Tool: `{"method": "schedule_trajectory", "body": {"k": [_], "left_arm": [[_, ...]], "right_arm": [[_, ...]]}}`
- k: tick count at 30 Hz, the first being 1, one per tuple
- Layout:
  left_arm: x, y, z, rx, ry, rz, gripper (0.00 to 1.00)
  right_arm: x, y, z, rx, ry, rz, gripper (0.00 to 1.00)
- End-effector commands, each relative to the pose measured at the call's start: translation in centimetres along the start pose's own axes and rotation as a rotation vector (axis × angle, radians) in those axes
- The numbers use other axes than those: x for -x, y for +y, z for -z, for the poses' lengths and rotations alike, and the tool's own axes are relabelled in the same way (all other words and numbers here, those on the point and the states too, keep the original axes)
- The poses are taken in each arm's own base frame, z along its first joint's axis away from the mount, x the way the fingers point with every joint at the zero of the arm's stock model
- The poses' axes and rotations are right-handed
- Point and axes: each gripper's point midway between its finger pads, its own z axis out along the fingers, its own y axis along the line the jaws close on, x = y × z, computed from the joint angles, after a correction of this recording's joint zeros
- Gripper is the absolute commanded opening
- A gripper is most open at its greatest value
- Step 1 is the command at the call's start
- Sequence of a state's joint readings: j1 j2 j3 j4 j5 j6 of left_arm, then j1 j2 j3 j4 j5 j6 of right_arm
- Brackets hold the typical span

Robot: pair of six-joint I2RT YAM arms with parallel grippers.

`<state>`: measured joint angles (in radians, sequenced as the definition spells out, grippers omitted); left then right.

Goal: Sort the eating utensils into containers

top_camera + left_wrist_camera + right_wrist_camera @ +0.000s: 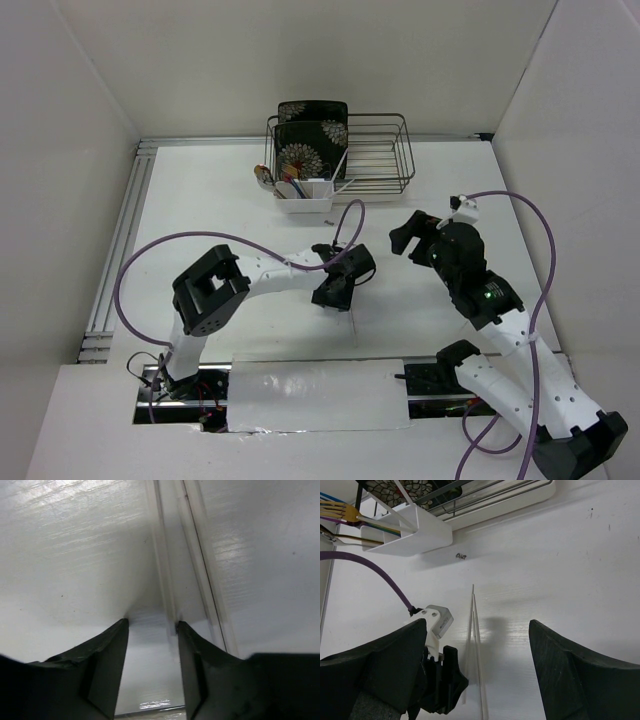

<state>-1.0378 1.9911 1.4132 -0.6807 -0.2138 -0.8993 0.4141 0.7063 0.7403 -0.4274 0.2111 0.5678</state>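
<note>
Pale chopsticks [473, 630] lie on the white table between my two grippers; the left wrist view shows them [167, 575] as long pale sticks. My left gripper [152, 622] is open, tips down at the table, one stick just inside its right fingertip [181, 628], another outside. It also shows in the top view [333, 293]. My right gripper [477, 625] is open and empty above the table; in the top view it [410, 238] is to the right. The white caddy [305, 200] holds gold and iridescent utensils [347, 514].
The dark wire rack [375, 150] with a black floral plate [311, 135] stands behind the caddy [420, 532] at the back of the table. A small dark speck [461, 556] lies in front of the caddy. The left arm's purple cable [380, 575] crosses nearby.
</note>
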Motion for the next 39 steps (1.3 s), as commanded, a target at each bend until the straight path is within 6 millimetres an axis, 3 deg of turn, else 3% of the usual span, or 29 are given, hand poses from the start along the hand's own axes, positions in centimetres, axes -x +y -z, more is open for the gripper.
{"method": "schedule_trajectory", "body": {"k": [1,4,11,13,15,16,19,22,27,36,37,39], "left_arm": [[-1.2,1.1,-1.4,0.078,0.041,0.019,0.54],[-1.4,1.6,-1.8,0.095,0.039,0.017,0.48],[-2.5,2.4,-3.0,0.081,0.067,-0.002,0.16],[-3.5,2.4,-2.9,0.049,0.082,-0.006,0.13],[-3.3,1.9,-2.5,-0.012,0.060,0.001,0.09],[-4.4,2.6,-2.4,-0.012,0.082,0.021,0.08],[-4.4,3.5,-1.7,0.002,0.062,0.053,0.07],[-3.4,3.8,0.8,-0.049,-0.005,0.091,0.06],[-1.9,3.5,3.6,-0.181,-0.091,0.121,0.06],[1.0,0.2,9.1,-0.462,-0.273,0.027,0.06],[0.9,-0.1,9.5,-0.486,-0.272,0.019,0.06],[1.1,-0.2,10.0,-0.508,-0.290,0.010,0.05]], "right_arm": [[-0.1,-0.2,-0.2,-0.001,-0.004,-0.002,0.89],[0.0,0.1,-0.2,0.014,-0.004,-0.001,0.89],[-0.7,0.9,-0.9,0.046,0.033,-0.005,0.88],[-1.4,1.1,-1.1,0.060,0.056,-0.010,0.89],[-2.8,1.5,-1.5,0.094,0.109,-0.023,0.88],[-3.4,2.2,-1.6,0.134,0.126,-0.041,0.88],[-4.5,3.1,-1.9,0.188,0.177,-0.067,0.87],[-7.0,4.2,-2.4,0.260,0.268,-0.099,0.87],[-8.6,5.5,-2.6,0.324,0.332,-0.090,0.86],[-10.6,9.1,-4.0,0.414,0.410,-0.051,0.86],[-11.6,8.6,-4.7,0.382,0.438,-0.046,0.86],[-11.9,9.1,-4.8,0.387,0.443,-0.031,0.86]]}}
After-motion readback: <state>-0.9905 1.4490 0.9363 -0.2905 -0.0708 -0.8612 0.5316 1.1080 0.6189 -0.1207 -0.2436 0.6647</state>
